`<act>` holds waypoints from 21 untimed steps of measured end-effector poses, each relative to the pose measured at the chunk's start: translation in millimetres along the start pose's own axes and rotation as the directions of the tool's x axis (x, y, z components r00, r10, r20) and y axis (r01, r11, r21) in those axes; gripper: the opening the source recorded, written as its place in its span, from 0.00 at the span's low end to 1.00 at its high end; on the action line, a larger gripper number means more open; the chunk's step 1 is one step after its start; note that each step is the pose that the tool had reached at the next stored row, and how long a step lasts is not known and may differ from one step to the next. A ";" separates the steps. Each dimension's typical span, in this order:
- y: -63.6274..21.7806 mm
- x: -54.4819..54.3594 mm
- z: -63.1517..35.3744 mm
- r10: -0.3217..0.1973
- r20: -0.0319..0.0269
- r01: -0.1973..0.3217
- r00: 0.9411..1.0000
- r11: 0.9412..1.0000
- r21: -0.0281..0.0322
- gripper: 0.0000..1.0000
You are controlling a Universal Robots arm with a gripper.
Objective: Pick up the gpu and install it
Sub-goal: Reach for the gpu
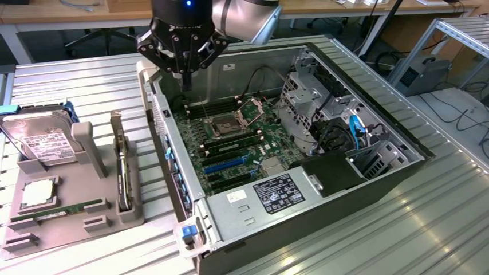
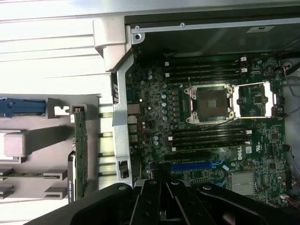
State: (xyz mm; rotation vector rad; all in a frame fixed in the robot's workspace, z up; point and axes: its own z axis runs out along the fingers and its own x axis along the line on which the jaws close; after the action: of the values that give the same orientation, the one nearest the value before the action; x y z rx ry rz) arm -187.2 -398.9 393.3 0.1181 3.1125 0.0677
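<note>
The gpu (image 1: 122, 175) is a thin dark card standing on edge in a slot of the grey holder (image 1: 77, 220), on the exterior view's left beside the computer case. In the wrist view the gpu (image 2: 80, 154) shows as a narrow strip outside the case wall. My gripper (image 1: 185, 85) hangs over the far left corner of the open case, above the motherboard (image 1: 229, 146), well away from the card. Its black fingers (image 2: 154, 197) are shut together on nothing, and the gripper (image 2: 165, 182) points down at the board near the memory slots (image 2: 197, 166).
The open case (image 1: 252, 60) has an open CPU socket (image 1: 229, 123), memory slots, drive cages and cables on the exterior view's right. The holder also carries a hard drive (image 1: 42, 143), a CPU (image 1: 38, 193) and a green memory stick (image 1: 61, 211). The slatted metal table (image 1: 77, 80) lies all around.
</note>
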 end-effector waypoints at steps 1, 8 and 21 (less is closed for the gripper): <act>0.0 0.3 0.0 0.000 0.000 0.000 1.000 1.000 0.000 0.11; -0.2 2.5 -0.1 0.000 0.000 0.000 1.000 1.000 0.000 0.11; -0.5 6.7 -0.2 0.000 0.000 0.000 1.000 1.000 0.000 0.11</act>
State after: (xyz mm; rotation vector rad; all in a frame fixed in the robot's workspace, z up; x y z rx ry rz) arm -193.8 -398.9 393.3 0.1181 3.1125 0.0676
